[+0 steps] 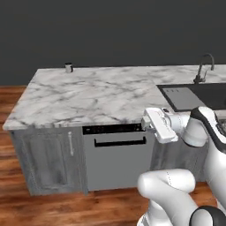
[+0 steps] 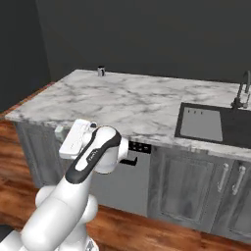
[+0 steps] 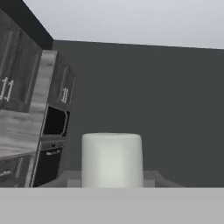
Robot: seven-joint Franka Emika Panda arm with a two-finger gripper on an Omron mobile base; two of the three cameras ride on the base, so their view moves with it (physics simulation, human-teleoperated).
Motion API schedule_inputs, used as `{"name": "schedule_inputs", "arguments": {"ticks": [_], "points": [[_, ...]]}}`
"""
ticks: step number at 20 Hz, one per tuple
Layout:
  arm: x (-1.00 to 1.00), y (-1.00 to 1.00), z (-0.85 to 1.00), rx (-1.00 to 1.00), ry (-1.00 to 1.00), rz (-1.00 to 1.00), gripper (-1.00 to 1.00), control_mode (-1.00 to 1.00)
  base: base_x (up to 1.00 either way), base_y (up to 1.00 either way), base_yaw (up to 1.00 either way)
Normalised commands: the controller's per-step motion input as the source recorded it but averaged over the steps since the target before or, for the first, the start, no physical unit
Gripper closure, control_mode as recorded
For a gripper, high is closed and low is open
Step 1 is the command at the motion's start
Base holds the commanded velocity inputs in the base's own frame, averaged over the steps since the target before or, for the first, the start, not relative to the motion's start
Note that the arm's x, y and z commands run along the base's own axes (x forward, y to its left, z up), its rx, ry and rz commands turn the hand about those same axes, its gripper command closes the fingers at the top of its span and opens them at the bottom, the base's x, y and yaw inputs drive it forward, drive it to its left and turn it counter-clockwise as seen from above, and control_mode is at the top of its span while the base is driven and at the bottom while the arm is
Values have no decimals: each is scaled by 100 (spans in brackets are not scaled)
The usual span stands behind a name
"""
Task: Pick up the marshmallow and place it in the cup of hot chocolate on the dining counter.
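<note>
The hand (image 3: pixel 112 186) holds the marshmallow (image 3: pixel 112 159) at lower centre of the hand view. The cup (image 1: pixel 68 67) stands upper left on the tabletop (image 1: pixel 101 95).

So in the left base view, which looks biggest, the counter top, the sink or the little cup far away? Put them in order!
1. The dining counter, by far the largest.
2. The sink, partly cut off at the picture's right edge.
3. The cup, tiny; it stands at the far edge, so distance shrinks it further.

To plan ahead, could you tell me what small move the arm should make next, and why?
Probably lift the gripper above the counter toward the cup: it holds the marshmallow in front of the counter, and the cup stands at its far corner.
</note>
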Motion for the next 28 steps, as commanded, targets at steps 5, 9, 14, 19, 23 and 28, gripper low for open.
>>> {"name": "schedule_inputs", "arguments": {"ticks": [5, 9, 14, 19, 23, 28], "points": [[0, 0, 0, 0, 0, 0, 100, 100, 55, 100, -37], [0, 0, 0, 0, 0, 0, 100, 100, 49, 100, -31], [0, 0, 0, 0, 0, 0, 100, 100, -6, 100, -28], [0, 0, 0, 0, 0, 0, 100, 100, -96, 100, -21], [0, 0, 0, 0, 0, 0, 100, 100, -68, 100, -21], [0, 0, 0, 0, 0, 0, 100, 100, 1, 100, -22]]}}
